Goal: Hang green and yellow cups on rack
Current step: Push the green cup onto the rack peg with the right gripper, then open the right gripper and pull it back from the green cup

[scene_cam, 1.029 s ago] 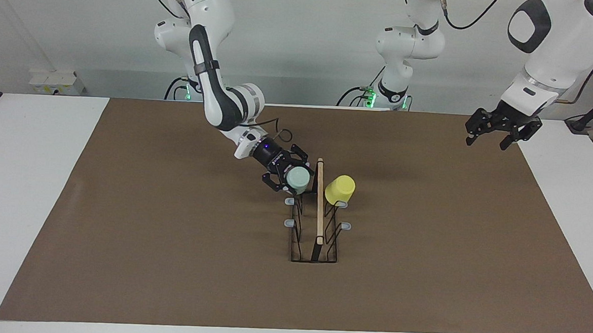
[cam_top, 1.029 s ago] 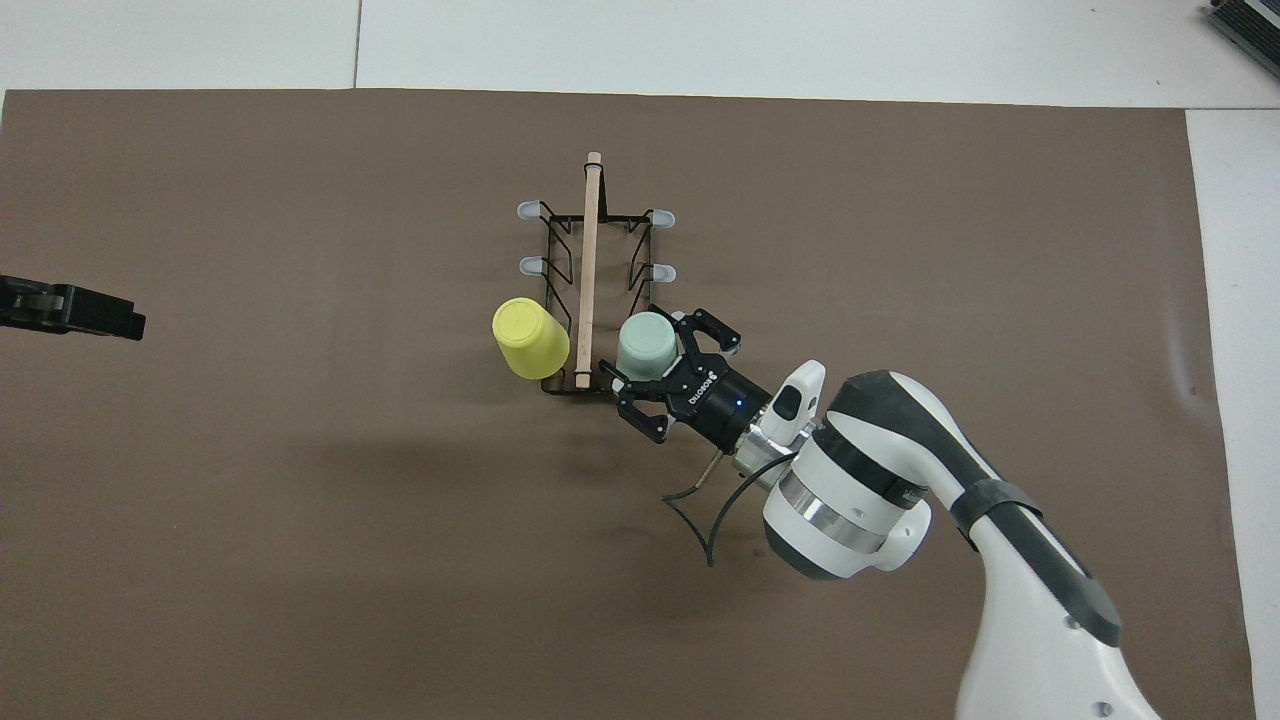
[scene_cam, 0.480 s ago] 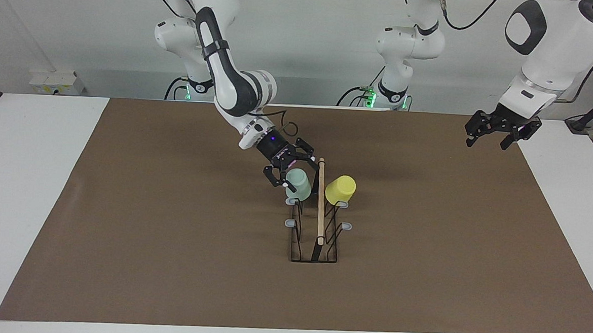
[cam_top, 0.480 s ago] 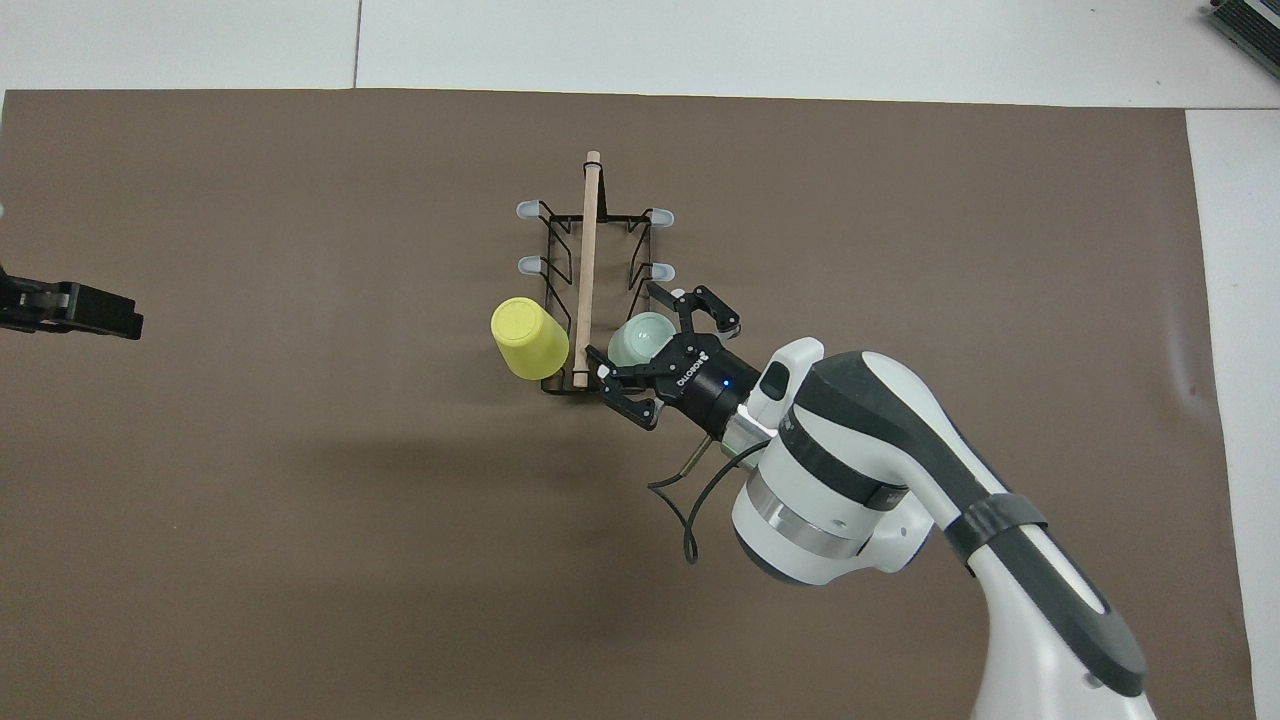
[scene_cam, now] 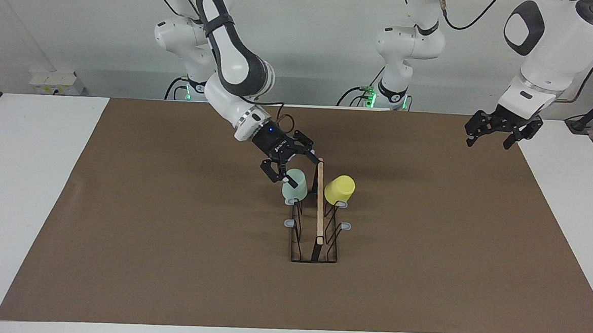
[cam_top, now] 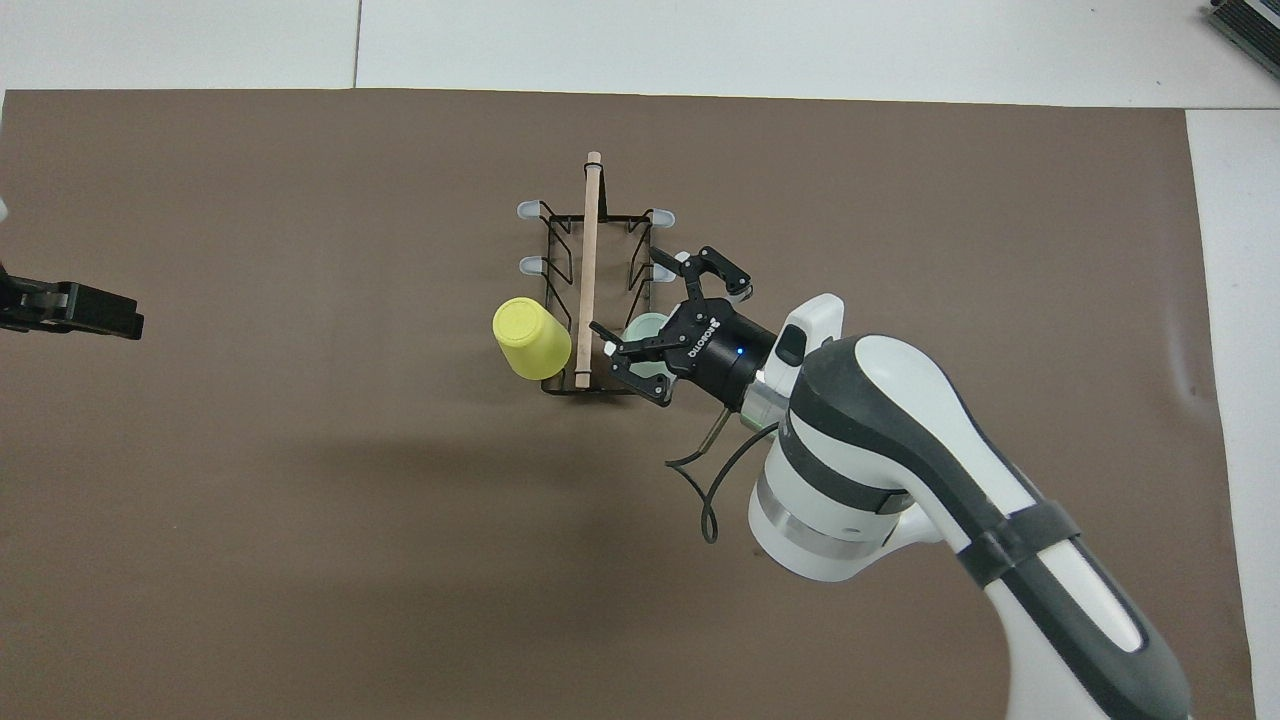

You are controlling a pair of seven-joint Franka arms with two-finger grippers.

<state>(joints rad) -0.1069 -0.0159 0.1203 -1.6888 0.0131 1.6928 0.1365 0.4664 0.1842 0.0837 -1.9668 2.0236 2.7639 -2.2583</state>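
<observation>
The rack (scene_cam: 316, 223) stands mid-frame on the brown mat (scene_cam: 120, 228) with both cups upturned on its top prongs, the yellow cup (scene_cam: 339, 189) on one side of the bar and the green cup (scene_cam: 295, 183) on the other. The right gripper (scene_cam: 293, 166) hangs just above the green one, fingers spread and empty; the left gripper (scene_cam: 499, 132) waits at upper right, fingers apart. These cups look light, stiff and rather slick, best pinched across the wall.

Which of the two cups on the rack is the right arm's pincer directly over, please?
The green cup, beneath the open right pincer; the yellow cup hangs uncovered across the rack's wooden bar.
</observation>
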